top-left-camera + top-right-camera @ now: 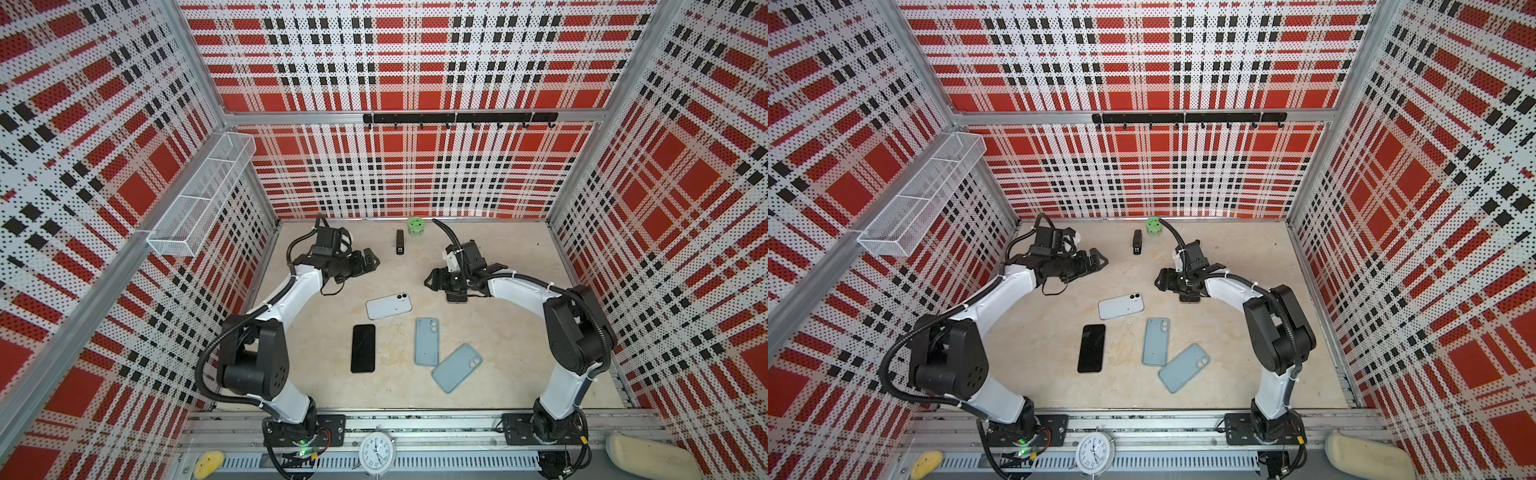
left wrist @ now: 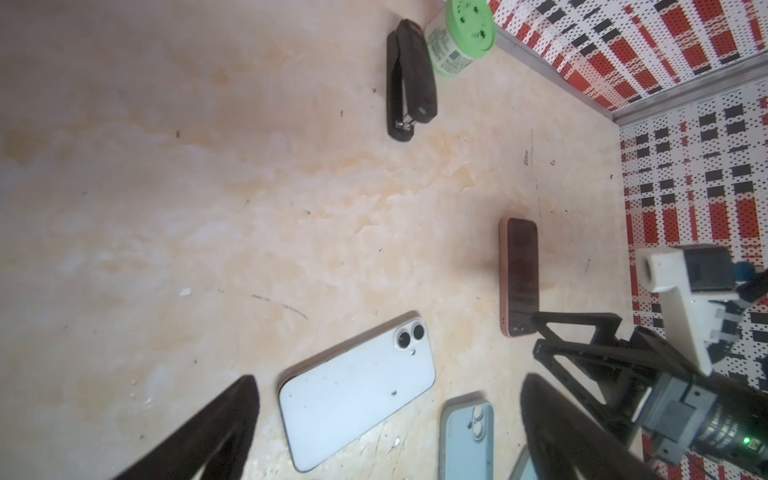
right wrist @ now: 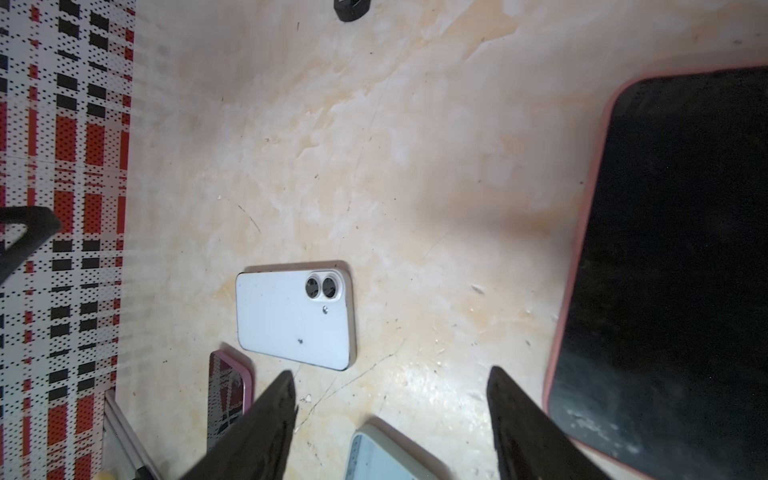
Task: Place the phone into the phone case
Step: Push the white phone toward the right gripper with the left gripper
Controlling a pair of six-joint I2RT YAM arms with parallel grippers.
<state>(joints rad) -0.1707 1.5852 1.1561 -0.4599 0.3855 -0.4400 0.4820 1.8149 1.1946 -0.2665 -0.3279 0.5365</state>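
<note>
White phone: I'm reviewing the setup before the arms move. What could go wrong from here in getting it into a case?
1. The white phone lies flat, lenses up; the open left pincer may only push it along instead of gripping its thin edges.
2. One blue case and the tilted blue case lie corner to corner, perhaps touching, so lifting one could drag the other.
3. The open right pincer hangs close by a pink-cased phone and might knock it.

White phone (image 1: 388, 306) lies face down mid-table, uncased; pale blue case (image 1: 427, 341) flat just beside it, second blue case (image 1: 456, 368) angled alongside
</note>
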